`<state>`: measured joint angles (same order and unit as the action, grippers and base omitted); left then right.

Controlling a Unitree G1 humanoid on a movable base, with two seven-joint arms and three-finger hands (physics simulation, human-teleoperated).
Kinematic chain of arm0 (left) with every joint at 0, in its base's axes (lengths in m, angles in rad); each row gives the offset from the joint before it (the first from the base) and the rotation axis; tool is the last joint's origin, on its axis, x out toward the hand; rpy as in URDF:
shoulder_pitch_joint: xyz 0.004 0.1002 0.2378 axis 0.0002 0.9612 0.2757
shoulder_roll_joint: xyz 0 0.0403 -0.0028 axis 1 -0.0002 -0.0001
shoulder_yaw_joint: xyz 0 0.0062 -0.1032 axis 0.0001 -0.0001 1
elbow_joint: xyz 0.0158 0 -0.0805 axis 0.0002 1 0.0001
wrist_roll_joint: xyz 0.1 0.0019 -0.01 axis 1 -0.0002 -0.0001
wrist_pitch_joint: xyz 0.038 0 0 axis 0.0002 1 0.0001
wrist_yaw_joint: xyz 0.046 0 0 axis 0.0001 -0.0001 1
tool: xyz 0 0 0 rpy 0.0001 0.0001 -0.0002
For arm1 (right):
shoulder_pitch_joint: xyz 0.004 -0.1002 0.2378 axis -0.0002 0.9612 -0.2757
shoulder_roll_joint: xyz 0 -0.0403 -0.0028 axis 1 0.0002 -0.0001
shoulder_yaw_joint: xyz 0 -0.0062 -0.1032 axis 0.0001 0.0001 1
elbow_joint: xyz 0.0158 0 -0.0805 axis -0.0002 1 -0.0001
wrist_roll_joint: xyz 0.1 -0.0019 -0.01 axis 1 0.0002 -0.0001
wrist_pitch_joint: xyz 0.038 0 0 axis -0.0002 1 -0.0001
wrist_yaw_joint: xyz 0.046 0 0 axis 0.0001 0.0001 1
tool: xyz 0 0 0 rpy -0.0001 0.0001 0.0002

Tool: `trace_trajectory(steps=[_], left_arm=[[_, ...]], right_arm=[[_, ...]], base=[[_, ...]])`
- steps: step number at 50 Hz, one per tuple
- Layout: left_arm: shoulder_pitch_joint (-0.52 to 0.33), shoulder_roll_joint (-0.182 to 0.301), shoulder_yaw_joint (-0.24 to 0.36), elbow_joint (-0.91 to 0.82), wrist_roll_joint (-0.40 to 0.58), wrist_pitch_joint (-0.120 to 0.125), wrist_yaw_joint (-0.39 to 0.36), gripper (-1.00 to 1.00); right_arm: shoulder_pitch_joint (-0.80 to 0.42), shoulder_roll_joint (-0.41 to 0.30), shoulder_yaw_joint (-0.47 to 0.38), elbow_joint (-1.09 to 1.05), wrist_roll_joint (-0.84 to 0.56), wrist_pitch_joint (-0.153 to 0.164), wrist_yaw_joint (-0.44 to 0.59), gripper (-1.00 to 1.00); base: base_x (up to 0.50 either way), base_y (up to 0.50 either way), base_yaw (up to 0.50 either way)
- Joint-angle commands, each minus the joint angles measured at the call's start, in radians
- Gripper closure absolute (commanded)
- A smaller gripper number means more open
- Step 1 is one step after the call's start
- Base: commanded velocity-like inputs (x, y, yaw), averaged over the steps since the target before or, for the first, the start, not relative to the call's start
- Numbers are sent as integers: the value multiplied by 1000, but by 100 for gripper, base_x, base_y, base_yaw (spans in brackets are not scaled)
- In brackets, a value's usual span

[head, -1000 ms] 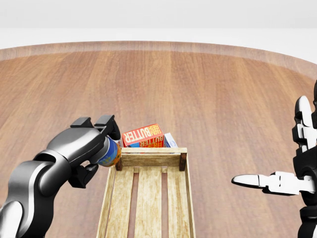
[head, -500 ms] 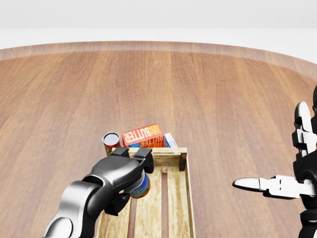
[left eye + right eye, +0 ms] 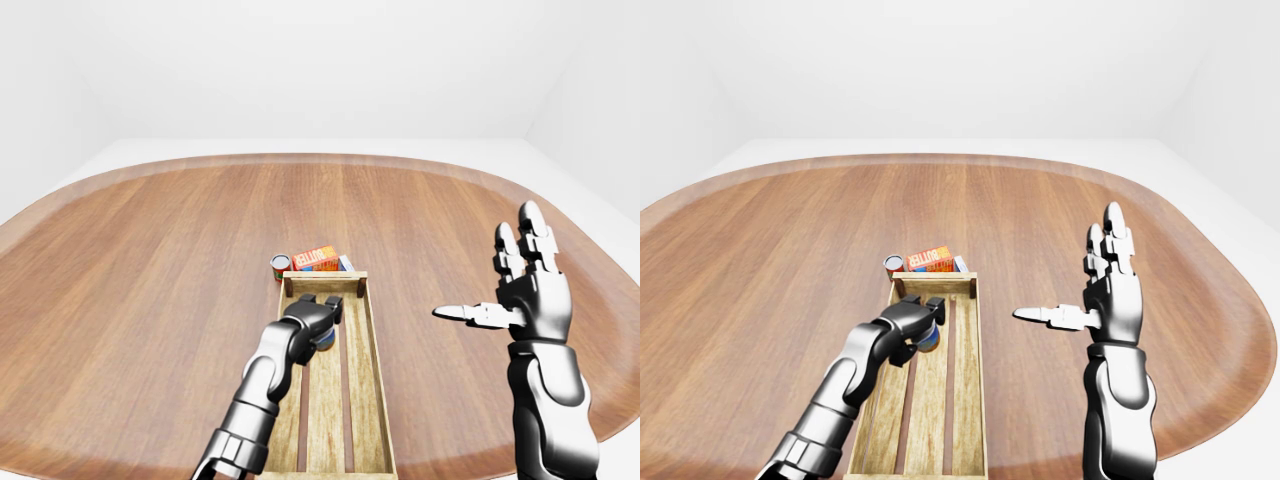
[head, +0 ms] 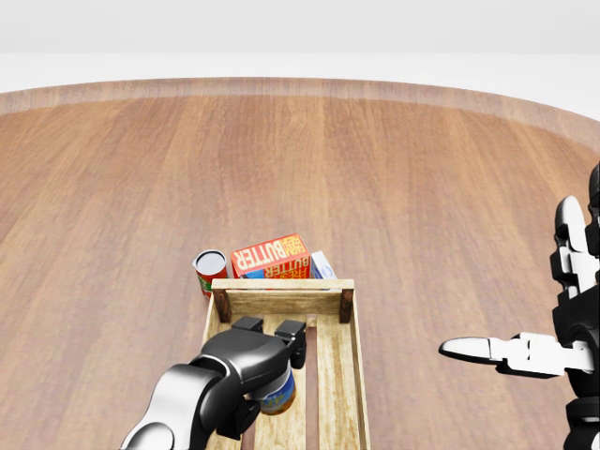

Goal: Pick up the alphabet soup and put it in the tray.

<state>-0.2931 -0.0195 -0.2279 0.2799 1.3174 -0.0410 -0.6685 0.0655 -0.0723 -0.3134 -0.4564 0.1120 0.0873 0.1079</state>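
The glossy grey-and-black left hand point(image 4: 255, 361) reached in from the lower left of the head view, its fingers point(image 4: 298, 343) closed round the blue-labelled cylindrical alphabet soup can point(image 4: 277, 394), held over the slats inside the long slatted wooden tray point(image 4: 339, 375). The right hand point(image 3: 527, 296) stood upright at the right, fingers spread (thumb pointing left). Beyond the tray's top end, on the brown wood-grain oval table point(image 4: 422, 187), sat a red-orange butter box point(image 4: 271, 256) and a small red can point(image 4: 210, 271).
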Motion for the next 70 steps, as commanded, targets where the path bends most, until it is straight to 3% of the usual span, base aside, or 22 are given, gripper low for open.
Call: trace_trajectory(steps=[1,5,10,19,28,29,30,31,33,34,36,40,42,47,52,58,61,62,64,67,69,70], left_arm=[[-32,-7,5,96,55,-28,44,100],[-43,-14,5,122,55,-16,60,100],[-42,-14,-4,163,66,-22,94,100],[-53,-36,-12,167,50,2,85,100],[-73,-40,-12,227,53,4,128,97],[-73,-38,-15,232,55,-2,134,67],[-71,-38,-15,236,57,-1,138,55],[-65,-35,-18,236,62,-3,141,20],[-65,-35,-18,242,66,-2,144,-7],[-71,-36,-17,251,71,3,142,-100],[-82,-43,-8,258,67,25,140,-100],[-92,-37,-6,249,61,24,133,-100],[-96,-31,-9,256,66,5,148,-100],[-118,-36,2,292,60,19,166,-100],[-121,-34,7,252,50,33,133,-100],[-97,-28,24,38,4,61,-28,-100],[-73,-24,33,-129,-28,76,-30,-100],[-58,-10,35,-218,-43,60,-30,-100],[-55,-4,46,-277,-56,63,-30,-100],[-67,11,81,-366,-100,82,-30,-100],[-62,28,86,-381,-99,73,-30,-100],[-39,56,96,-427,-118,39,-30,-100]], right_arm=[[1,-1,0,2,2,0,0,-100],[-4,-2,5,19,-1,0,1,-100],[0,-2,1,5,1,0,2,-100],[-5,-6,-10,6,6,0,3,-100],[-7,-7,-9,0,3,0,-1,-100],[-7,-7,-10,1,4,0,-2,-100],[-6,-6,-11,2,5,0,-1,-100],[-5,-6,-12,4,5,0,-1,-100],[-5,-6,-12,4,6,0,-1,-100],[-5,-5,-11,3,6,0,-2,-100],[-3,-4,-7,3,4,0,-3,-100],[-1,-4,-11,5,8,0,0,-100],[2,-2,-11,2,12,0,3,-100],[3,0,-6,10,8,0,3,-100],[3,1,-3,19,8,0,3,-100],[8,3,1,23,8,0,2,-100],[7,2,1,17,9,0,2,-100],[8,2,4,6,11,0,4,-100],[8,2,2,-2,12,0,5,-100],[11,1,-9,-11,16,0,8,-100],[11,0,-12,-14,15,0,8,-100],[10,-2,-18,-21,16,0,9,-100]], base=[[0,0,0],[0,0,0],[0,0,0],[0,0,0],[0,0,0],[0,0,0],[0,0,0],[0,0,0],[0,0,0],[0,0,0],[0,0,0],[0,0,0],[0,0,0],[0,0,0],[0,0,0],[0,0,0],[0,0,0],[0,0,0],[0,0,0],[0,0,0],[0,0,0],[0,0,0]])
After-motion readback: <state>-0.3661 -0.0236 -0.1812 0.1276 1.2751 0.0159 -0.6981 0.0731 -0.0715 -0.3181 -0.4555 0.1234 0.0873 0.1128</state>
